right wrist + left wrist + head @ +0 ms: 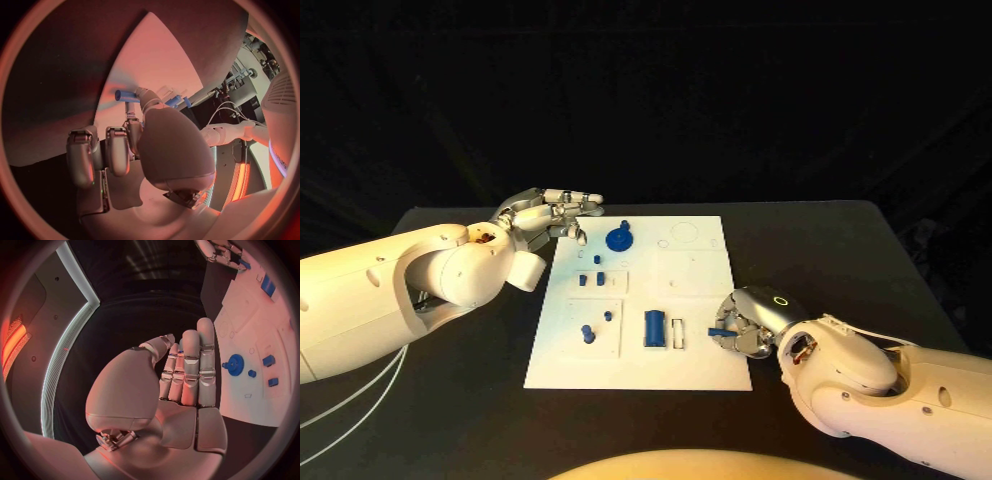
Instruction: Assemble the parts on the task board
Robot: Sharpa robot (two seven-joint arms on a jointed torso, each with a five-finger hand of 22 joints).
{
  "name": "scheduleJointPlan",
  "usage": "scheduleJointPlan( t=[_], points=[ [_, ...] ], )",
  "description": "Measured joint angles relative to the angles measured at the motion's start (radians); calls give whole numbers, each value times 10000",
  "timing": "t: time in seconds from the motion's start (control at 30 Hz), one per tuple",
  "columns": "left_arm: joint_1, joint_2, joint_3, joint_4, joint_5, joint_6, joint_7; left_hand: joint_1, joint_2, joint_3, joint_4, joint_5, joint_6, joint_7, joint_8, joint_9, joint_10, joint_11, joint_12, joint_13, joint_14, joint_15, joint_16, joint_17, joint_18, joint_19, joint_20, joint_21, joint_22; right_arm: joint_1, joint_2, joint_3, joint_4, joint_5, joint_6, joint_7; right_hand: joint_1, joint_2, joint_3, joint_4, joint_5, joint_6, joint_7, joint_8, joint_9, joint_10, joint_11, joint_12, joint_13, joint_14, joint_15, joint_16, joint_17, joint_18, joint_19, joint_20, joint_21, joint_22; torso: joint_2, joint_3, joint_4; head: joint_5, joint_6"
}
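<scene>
Right edge of board (689, 300) is covered by right hand (747, 325). Held blue part (127, 95) is partly hidden by fingertips. Small parts (593, 282) are too tiny to be identified.

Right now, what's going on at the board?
The right hand holds a small blue peg in its fingers over the near right edge of the white task board. The left hand hovers open at the board's far left corner, holding nothing. A blue gear and other blue parts sit on the board.
</scene>
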Motion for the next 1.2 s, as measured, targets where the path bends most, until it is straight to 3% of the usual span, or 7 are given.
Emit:
scheduleJointPlan(
  t=[0.23, 0.53, 0.7, 1.07, 1.13, 1.2],
  points=[
    [0, 13, 0, -1, 0, 0, -6, 0, 0, 0, 0, 0, 0, 0, 0, 1, 0, 0, 0, 0, 0, 0, 0, 1, 0, 0, 0, 0, -1, 131, 209, 22, 115, 1306, -700, -37, -331, 41, 425, 343, -1, -110, -8, 0, 0, 10, -10, 1, -153, -1, -1, 0, 0, -1, 0, 0, 0, 0, 10, 0, 1, 19, 10],
    [-1, 28, -2, 7, 0, 0, -13, 0, 0, 0, 0, 0, 0, 0, 0, 1, 0, 0, 0, 1, 0, 0, 0, -8, 0, 0, 0, 0, -1, 182, 639, 25, -62, 2778, -1321, -47, -1134, -146, 1142, 16, -124, -129, -9, 118, 1, 102, -28, 198, -1285, -1, -1, 40, 0, 0, 38, -38, 0, -2, 15, -6, -7, 25, -12],
    [0, 36, -2, 18, 0, 0, -16, 0, 0, 0, 0, 0, 0, 0, 0, 1, 0, 0, 0, 2, 0, 0, 0, -7, -1, 0, 0, 0, -2, 187, 936, 24, -229, 3272, -1388, -51, -1436, -143, 1338, -63, -125, -129, -9, 174, 2, 122, -46, 365, -1210, 35, -37, 84, -1, 0, 38, -38, 0, -2, 15, -5, -7, 26, -22],
    [0, 44, -2, 32, 0, 5, -25, 0, 0, 0, 0, 0, 0, 0, 0, 2, 0, 0, 0, 3, 0, 0, 0, -7, -1, 0, 0, 0, -3, 173, 1427, 16, -598, 3842, -1208, -53, -1932, -138, 1302, 129, -200, -92, 28, 479, 7, 157, -81, 991, -1211, 21, -90, 86, -1, -1, 4, -76, 0, -3, 14, 7, -13, 68, -46],
    [0, 44, -2, 33, 0, 8, -27, 0, 0, 0, 0, 0, 0, 0, 0, 2, 0, 0, 0, 3, 0, 0, 0, -7, -1, 1, 0, 0, -3, 173, 1458, 16, -637, 3886, -1159, -56, -1958, -136, 1303, 130, -201, -92, 28, 480, 501, 157, -81, 1005, -1212, 36, -106, 86, -1, -1, 38, -111, 0, -4, 12, 7, -16, 71, -46],
    [0, 44, -1, 34, 0, 10, -30, 0, 0, 0, 0, 0, 0, 0, 0, 2, 0, 0, 0, 3, 0, 0, 0, -7, -1, 0, 0, 0, -3, 176, 1476, 22, -659, 3901, -1130, -56, -1958, -137, 1275, 157, -201, -78, 41, 496, 649, 193, -116, 1094, -1212, 36, -105, 86, -1, 0, 39, -112, 0, -4, 12, 6, -19, 71, -45]
  ],
)
